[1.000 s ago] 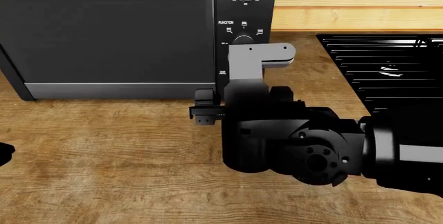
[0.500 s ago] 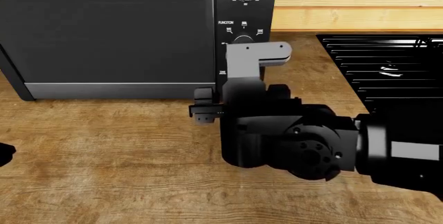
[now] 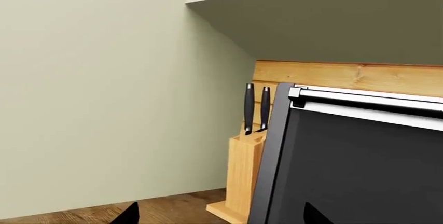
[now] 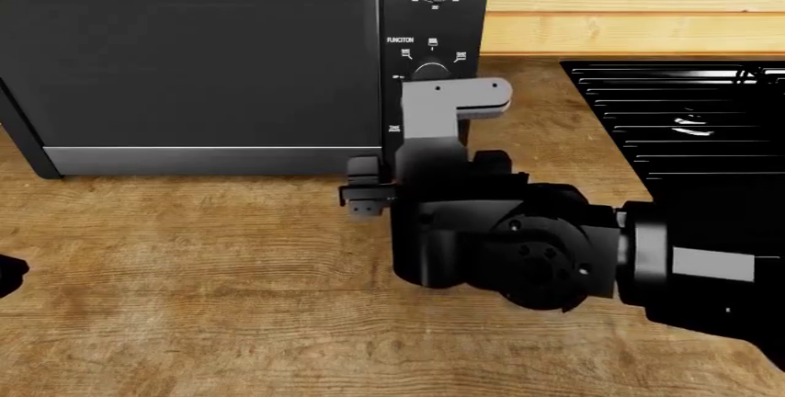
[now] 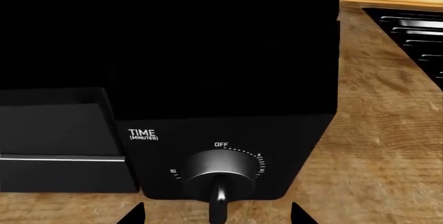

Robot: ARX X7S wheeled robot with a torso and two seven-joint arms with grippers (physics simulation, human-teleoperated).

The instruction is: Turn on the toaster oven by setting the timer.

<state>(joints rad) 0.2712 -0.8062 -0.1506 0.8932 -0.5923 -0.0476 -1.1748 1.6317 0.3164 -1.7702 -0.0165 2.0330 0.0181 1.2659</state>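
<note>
The toaster oven (image 4: 197, 57) stands at the back left, a black box with a dark glass door and a knob panel (image 4: 432, 11) on its right side. In the right wrist view the timer (image 5: 218, 175), a small black knob labelled "TIME", sits under an OFF mark with its handle pointing away from OFF. My right gripper (image 5: 216, 216) is open, with one fingertip on each side of the knob and not touching it. In the head view my right arm (image 4: 503, 241) hides the timer. My left gripper (image 3: 221, 216) is open and empty beside the oven's left end (image 3: 346, 167).
A black grated stovetop (image 4: 687, 112) lies at the right of the wooden counter (image 4: 184, 268). A wooden knife block (image 3: 242, 177) with two black handles stands behind the oven's left end, against a pale wall. A wooden backsplash (image 4: 638, 2) runs along the back.
My right wrist has rolled and shifted slightly left in front of the knob panel. The grey bracket has moved a little left. The oven and the left arm have not moved.
</note>
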